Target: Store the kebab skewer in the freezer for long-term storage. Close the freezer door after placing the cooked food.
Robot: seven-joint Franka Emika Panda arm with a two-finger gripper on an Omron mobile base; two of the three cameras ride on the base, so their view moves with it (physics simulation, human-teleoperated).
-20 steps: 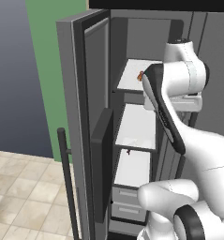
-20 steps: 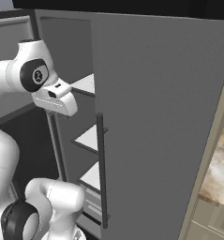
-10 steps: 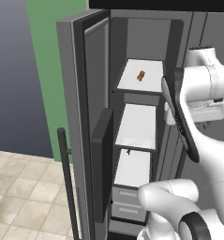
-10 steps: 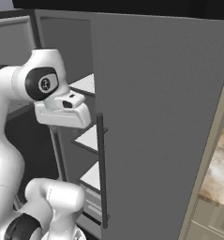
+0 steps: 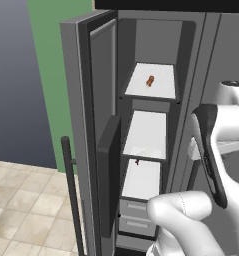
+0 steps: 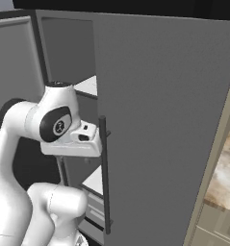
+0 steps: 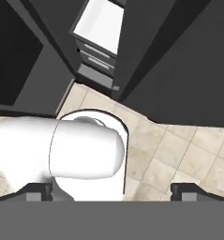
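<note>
one freezer [image 5: 156, 60] stands open, its one freezer door [image 5: 93, 130] swung wide to the left, bar handle [image 5: 71, 195] toward the room. three white shelves sit over two grey drawers [image 5: 138, 215]. one kebab skewer [image 5: 150, 80] lies on the top shelf [image 5: 163, 87], so storing looks done; closing is what's left. next the arm must reach that door and push it shut. the end effector [image 7: 112, 193] points at the floor tiles; fingertips far apart, released, empty.

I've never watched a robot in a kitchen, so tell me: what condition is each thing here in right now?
freezer door: swung wide open.
kebab skewer: lying on the freezer's top shelf.
freezer drawers: pushed shut.
plain fridge door: closed.
gripper: empty, fingers apart, pointing at the floor.
</note>
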